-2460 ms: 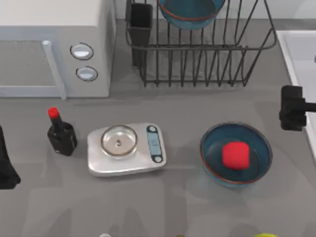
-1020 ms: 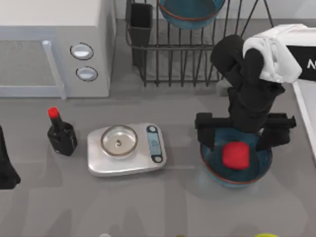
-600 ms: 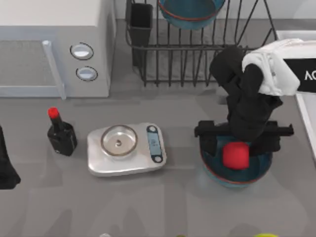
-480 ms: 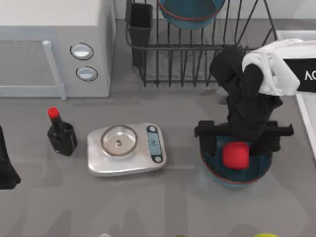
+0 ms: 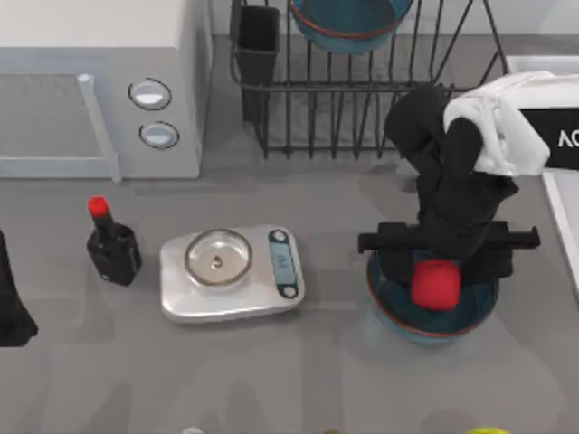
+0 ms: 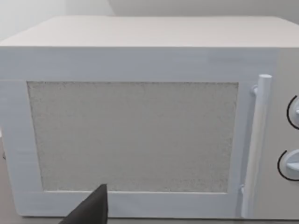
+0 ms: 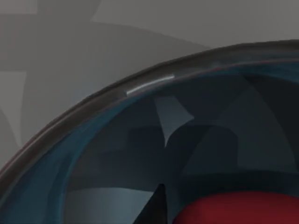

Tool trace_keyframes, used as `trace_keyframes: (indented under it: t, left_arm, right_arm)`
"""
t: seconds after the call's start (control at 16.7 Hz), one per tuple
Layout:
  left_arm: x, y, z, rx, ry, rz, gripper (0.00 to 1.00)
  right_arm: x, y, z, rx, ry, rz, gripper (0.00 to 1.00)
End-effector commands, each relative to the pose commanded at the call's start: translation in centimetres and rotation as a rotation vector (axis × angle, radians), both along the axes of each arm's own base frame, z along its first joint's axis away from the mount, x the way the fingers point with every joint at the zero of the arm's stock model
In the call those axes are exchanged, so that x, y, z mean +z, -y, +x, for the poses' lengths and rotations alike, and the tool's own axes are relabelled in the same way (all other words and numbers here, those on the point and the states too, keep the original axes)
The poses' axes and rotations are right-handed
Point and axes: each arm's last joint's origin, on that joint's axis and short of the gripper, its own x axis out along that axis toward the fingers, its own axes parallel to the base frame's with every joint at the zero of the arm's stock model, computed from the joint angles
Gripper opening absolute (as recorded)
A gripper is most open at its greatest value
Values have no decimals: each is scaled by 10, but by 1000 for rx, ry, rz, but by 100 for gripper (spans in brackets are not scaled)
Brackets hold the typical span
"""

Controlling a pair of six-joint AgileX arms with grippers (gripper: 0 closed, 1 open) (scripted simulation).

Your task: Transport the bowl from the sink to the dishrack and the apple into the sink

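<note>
Right gripper (image 5: 441, 262): positioned over the teal-blue bowl on the table at about 4 o'clock in the top view, lowered into it, fingers closed in on the apple (image 5: 434, 283), against its sides.

Apple: 1 red lump, lying inside the bowl (image 5: 395, 303), between the fingers; seen up close in the right wrist view (image 7: 233, 210) beneath the bowl's dark rim (image 7: 93, 121).

Bowl, second (image 5: 348, 23): 1 alike item, held in the dishrack (image 5: 362, 99) at 12 o'clock.

Sink (image 5: 543, 77): white basin at 2 o'clock, at the table's right edge, partly covered by the right arm.

Scale (image 5: 232, 273): at about 7 o'clock of centre, well apart from the bowl.

Black bottle, red cap (image 5: 110, 244): at 9 o'clock.

Microwave (image 5: 99, 90): at 10 o'clock; its door is faced by the left wrist view (image 6: 135, 135).

Left gripper (image 5: 11, 303): parked at the table's left edge, 8 o'clock; finger state cannot be told.
</note>
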Motion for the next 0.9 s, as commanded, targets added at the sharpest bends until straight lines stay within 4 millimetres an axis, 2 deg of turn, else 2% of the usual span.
trace_keyframes:
  t: [0.3,0.78,0.84,0.9]
  left_arm:
    - [0,0,0,0,0,0,100]
    - [0,0,0,0,0,0,100]
    - [0,0,0,0,0,0,100]
    - [0,0,0,0,0,0,100]
  right_arm:
    - [0,0,0,0,0,0,2]
    - [0,0,0,0,0,0,0]
    - [33,0,-2,7,52,-1,0]
    - [34,0,-2,6,54,0,0]
